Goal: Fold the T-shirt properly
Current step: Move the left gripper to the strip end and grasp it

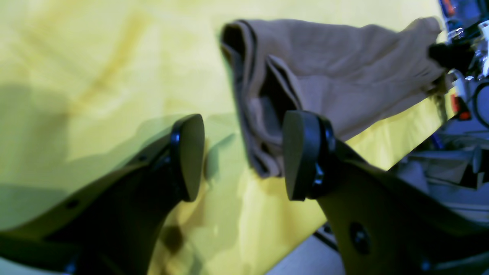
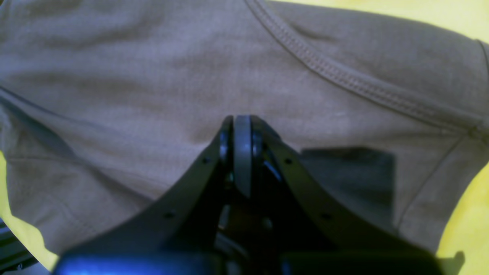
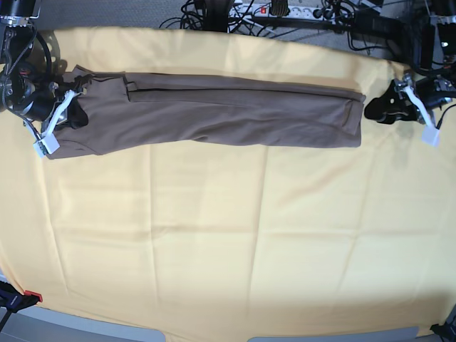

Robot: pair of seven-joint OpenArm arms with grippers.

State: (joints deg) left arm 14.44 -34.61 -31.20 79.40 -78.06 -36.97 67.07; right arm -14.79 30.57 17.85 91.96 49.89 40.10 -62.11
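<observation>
The taupe-brown T-shirt lies folded into a long narrow strip across the far part of the table, on the yellow cloth. My left gripper is open and empty just past the strip's right end. In the left wrist view the shirt's bunched end lies just beyond the spread fingers of the left gripper. My right gripper hovers above the strip's left end. In the right wrist view the right gripper is shut, tips above the fabric; no fabric shows between the pads.
The yellow cloth covers the whole table and shows creases. Cables and a power strip lie along the far edge. The table's edge runs close beside the left gripper. A red-tipped clamp sits at the near left corner.
</observation>
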